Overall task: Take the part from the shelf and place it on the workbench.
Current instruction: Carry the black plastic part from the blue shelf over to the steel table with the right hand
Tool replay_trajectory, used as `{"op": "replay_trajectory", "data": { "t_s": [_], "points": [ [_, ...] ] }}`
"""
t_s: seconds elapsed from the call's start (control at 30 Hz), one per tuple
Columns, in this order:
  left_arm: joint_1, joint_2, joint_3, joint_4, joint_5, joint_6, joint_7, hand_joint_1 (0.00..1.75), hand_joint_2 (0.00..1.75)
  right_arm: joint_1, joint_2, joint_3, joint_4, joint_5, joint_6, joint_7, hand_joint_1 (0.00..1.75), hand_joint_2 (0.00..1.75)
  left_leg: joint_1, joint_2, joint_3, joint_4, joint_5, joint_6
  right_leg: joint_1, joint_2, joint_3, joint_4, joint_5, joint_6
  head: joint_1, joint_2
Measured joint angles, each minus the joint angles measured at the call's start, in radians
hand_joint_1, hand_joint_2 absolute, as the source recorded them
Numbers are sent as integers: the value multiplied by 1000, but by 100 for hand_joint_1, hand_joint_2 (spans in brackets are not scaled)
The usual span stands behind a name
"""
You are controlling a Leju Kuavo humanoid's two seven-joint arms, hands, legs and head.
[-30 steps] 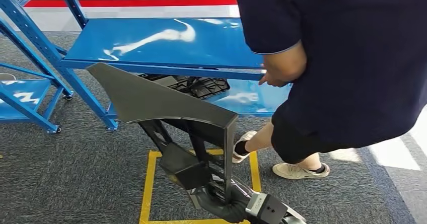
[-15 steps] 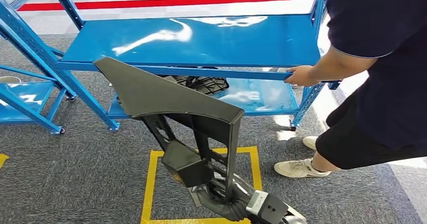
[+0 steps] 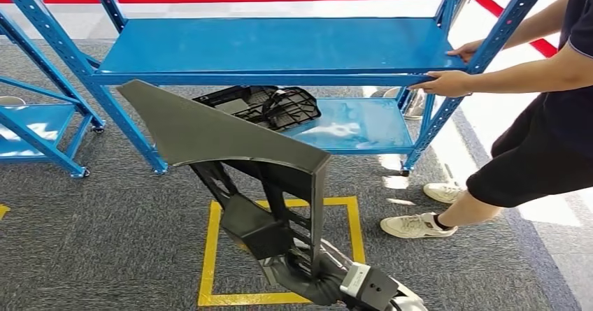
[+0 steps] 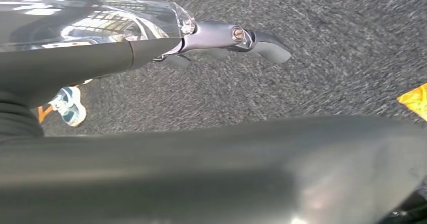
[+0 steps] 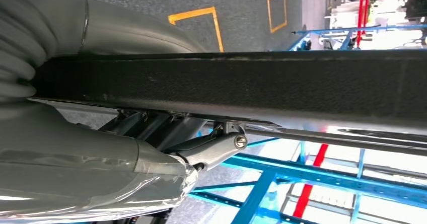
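I hold a large black plastic part (image 3: 217,133), a long wedge-shaped panel with ribbed struts underneath, up in front of me over the carpet. My right hand (image 3: 312,281) grips its lower strut near the bottom edge of the head view. In the right wrist view the part's black bar (image 5: 252,80) crosses the picture, with my right hand (image 5: 85,148) wrapped around it. My left hand (image 4: 100,58) hangs over grey carpet with its fingers (image 4: 262,40) stretched out and nothing in them. A second black ribbed part (image 3: 262,107) lies on the lower level of the blue shelf (image 3: 280,45).
A person (image 3: 545,115) stands at the right and holds the shelf's front post and top board with both hands (image 3: 447,82). Another blue rack (image 3: 35,126) stands at the left. A yellow square (image 3: 210,255) is taped on the carpet below the held part.
The person has stepped from in front of the shelf to its right side and now holds its right end. The view has shifted slightly. The part stays in my right hand.
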Motion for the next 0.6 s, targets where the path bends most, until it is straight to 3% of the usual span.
{"op": "replay_trajectory", "data": {
  "t_s": [0.07, 0.1, 0.17, 0.23, 0.3, 0.37, 0.4, 0.43, 0.47, 0.5, 0.53, 0.6],
  "points": [
    [0, 0, 0, 0, 0, -2, 0, 0, 175, -6, 0, 0, 0, 0, 1, 0, 175, 175, -2, 0, -16, 10, 9, -7, 2, 0, 84, -132, 39, -5, 0, 0],
    [-1, 0, 0, 0, 0, -2, 0, 0, 175, -9, 1, 0, 0, 0, 1, 0, 175, 175, -3, 0, -21, 14, 14, -12, 3, 1, 109, -177, 44, -7, 0, 0],
    [-1, 0, 0, 0, 0, -2, 0, 0, 175, -12, 1, 0, 0, 0, 1, 0, 175, 175, -5, 0, -26, 17, 28, -21, 8, 2, 119, -204, 45, -13, -1, 0],
    [1, 1, 0, 0, 0, -2, 0, 0, 175, -14, 2, 0, 1, 0, 1, 0, 175, 175, -2, -3, -32, 21, 25, -31, 5, -1, 107, -204, 58, -28, -1, 0],
    [2, 2, 0, 0, 0, -2, -1, 0, 175, -15, 3, 0, 3, 0, 1, 0, 175, 175, 2, -6, -49, 72, -40, -44, 1, -6, 86, -204, 75, -44, -2, 0],
    [1, 2, 0, 0, -3, -2, -2, 0, 175, -14, 5, 0, 3, 1, 1, 0, 175, 175, 6, -6, -75, 186, -128, -55, 3, -9, 61, -203, 90, -51, -2, 0],
    [2, 2, 0, 0, -4, -2, -3, 0, 175, -13, 5, 0, 4, 1, 1, 0, 175, 175, 7, -6, -84, 242, -149, -59, 4, -10, 49, -202, 97, -51, -2, 0],
    [2, 2, 0, 0, -5, -2, -3, 0, 175, -12, 5, 0, 4, 1, 1, 0, 175, 175, 8, -6, -82, 272, -147, -60, 5, -12, 40, -202, 104, -51, -2, 0],
    [3, 2, 0, 0, -5, -2, -3, 0, 175, -12, 5, 0, 4, 1, 1, 0, 175, 175, 8, -6, -65, 268, -129, -59, 6, -12, 32, -201, 110, -50, -2, 0],
    [4, 2, 0, 0, -5, -2, -3, 0, 175, -12, 5, 0, 4, 1, 1, 0, 175, 175, 7, -7, -27, 222, -101, -55, 7, -12, 27, -201, 114, -49, -2, 0],
    [4, 2, 0, 0, -5, -2, -3, 0, 175, -12, 5, 0, 4, 2, 0, -1, 175, 175, 5, -8, 22, 150, -76, -48, 7, -12, 24, -200, 118, -47, -2, 0],
    [3, 2, 0, 0, -5, -2, -1, 0, 175, -12, 6, 0, 3, 12, -6, -5, 175, 175, -1, -11, 106, 12, -56, -31, 9, -12, 20, -200, 125, -41, -2, 0]
  ]
}}
